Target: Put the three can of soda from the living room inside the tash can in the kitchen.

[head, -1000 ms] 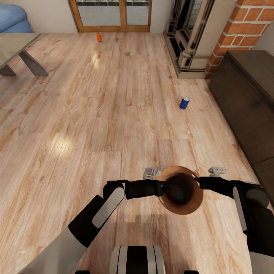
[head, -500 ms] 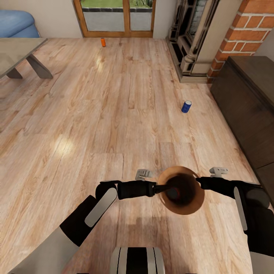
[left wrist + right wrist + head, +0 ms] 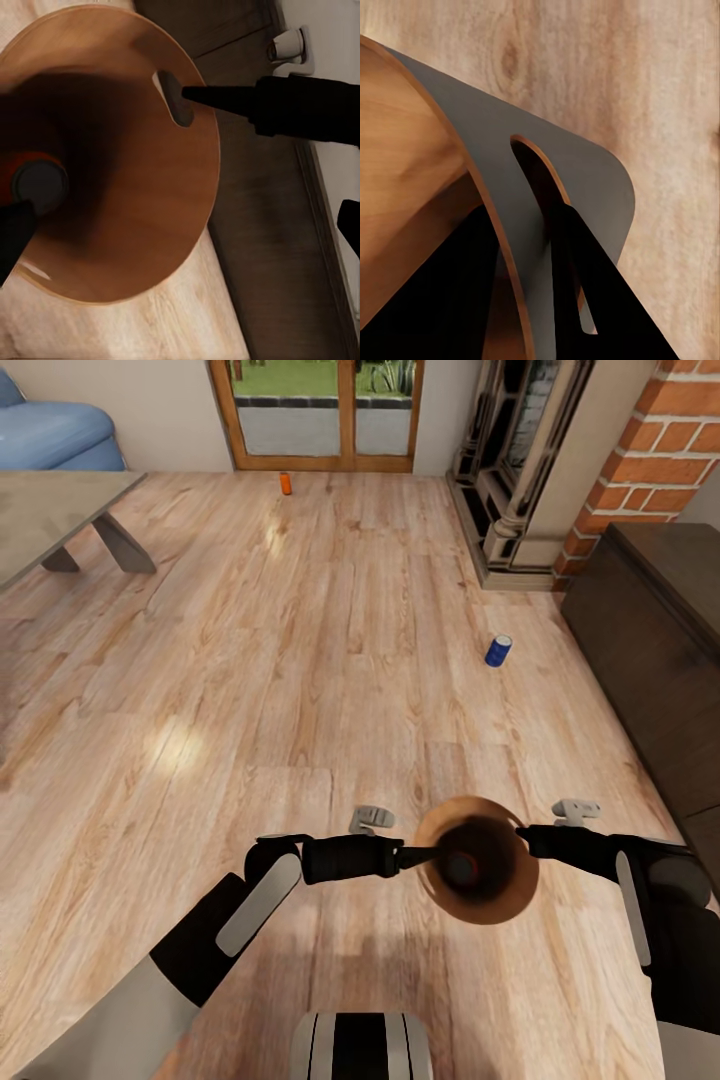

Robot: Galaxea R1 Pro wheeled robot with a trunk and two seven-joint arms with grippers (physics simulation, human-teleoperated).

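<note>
Head view: trash can carried over the floor, right tool clamped on its rim, left tool's closure indiscernible, orange can inside; tilting risks spillage.

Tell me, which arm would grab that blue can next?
Probably left: the blue can stands ahead on the right side, but the right hand would first have to release the bin.

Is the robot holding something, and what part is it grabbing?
Yes, the brown trash can. The right gripper pinches its rim, one finger through the handle slot. An orange can lies inside.
</note>
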